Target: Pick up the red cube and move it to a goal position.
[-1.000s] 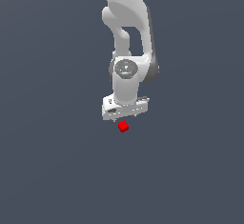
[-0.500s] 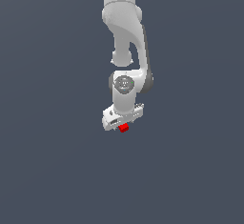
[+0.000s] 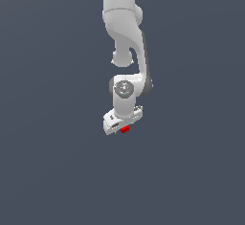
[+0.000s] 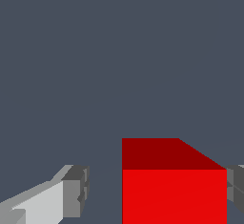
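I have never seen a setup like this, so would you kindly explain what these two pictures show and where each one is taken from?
Both are simulator renders of one white jointed robot arm over a plain dark grey surface. The exterior view looks at the whole arm from off it. The wrist view comes from a camera on the arm's wrist, looking down along its pincer. A small bright-red cube sits between the pincer's two grey-tipped fingers. One finger stands apart from the cube, so it looks not yet gripped.
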{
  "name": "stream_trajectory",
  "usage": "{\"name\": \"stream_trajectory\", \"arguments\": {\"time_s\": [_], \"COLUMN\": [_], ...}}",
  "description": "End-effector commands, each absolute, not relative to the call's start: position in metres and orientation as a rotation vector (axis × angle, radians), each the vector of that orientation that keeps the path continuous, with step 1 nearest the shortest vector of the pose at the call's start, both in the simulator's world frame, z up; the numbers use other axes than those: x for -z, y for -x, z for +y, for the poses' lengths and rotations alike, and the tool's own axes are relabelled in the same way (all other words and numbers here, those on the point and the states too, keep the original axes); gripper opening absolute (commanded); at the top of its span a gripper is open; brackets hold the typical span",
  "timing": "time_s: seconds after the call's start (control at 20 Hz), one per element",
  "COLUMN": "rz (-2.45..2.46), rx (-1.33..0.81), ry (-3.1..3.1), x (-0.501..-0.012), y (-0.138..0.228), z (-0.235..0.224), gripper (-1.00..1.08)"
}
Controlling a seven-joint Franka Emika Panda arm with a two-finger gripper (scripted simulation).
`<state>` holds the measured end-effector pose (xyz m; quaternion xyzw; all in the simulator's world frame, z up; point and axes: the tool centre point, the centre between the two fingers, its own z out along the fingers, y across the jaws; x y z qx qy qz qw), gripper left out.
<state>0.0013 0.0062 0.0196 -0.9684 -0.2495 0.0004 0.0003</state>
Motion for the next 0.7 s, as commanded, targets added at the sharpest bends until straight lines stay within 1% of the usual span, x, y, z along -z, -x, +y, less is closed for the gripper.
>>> {"name": "stream_trajectory", "arguments": {"time_s": [0.0, 0.65], "rz": [-0.785, -0.785], "rx": [0.0, 0.0], "ry": [3.042, 3.042], "x": [-0.02, -0.022], "y": [-0.0018, -0.0009], "z": [0.0062, 0.0064], "gripper": [-1.0, -1.0]}}
